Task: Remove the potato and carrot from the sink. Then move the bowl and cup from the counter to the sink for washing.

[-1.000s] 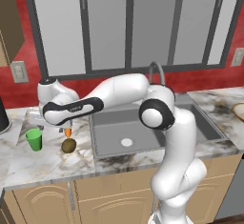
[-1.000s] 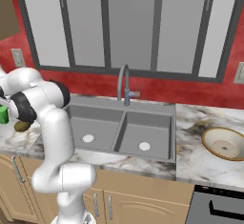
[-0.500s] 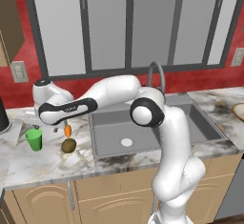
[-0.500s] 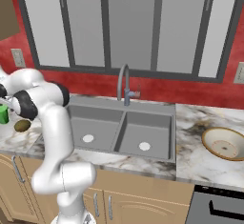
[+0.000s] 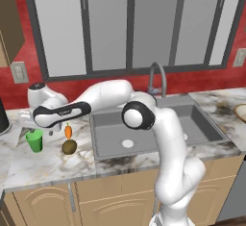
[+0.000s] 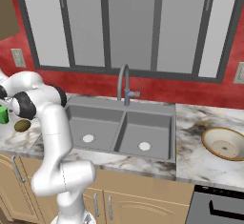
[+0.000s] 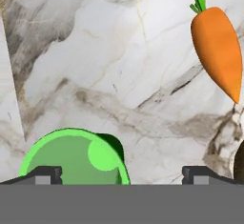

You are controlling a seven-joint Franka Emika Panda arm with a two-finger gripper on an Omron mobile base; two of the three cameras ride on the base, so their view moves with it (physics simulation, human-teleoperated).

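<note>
Lying on the counter (image 5: pixel 48 165) left of the sink (image 5: pixel 153 129), the carrot (image 5: pixel 68 131) and the potato (image 5: pixel 69 146) are both out of the basins. In the left base view the carrot's long axis runs roughly front to back on the marble: green top toward the red wall, tapered tip toward the potato just in front of it; whether the two touch cannot be told. In the hand view the carrot (image 7: pixel 217 51) sits at upper right, leaves up, tip pointing down toward a dark sliver of the potato (image 7: pixel 239 161) at the right edge. The cup (image 5: pixel 34 140) stands upright, mouth up, left of the carrot and near it. From the hand view its round rim (image 7: pixel 74 158) is seen from above, at the lower left. The gripper (image 7: pixel 122 174) hangs above the cup, fingers spread wide and holding nothing. The bowl (image 6: pixel 224 143) rests upright on the counter right of the sink, well apart from the rest.
</note>
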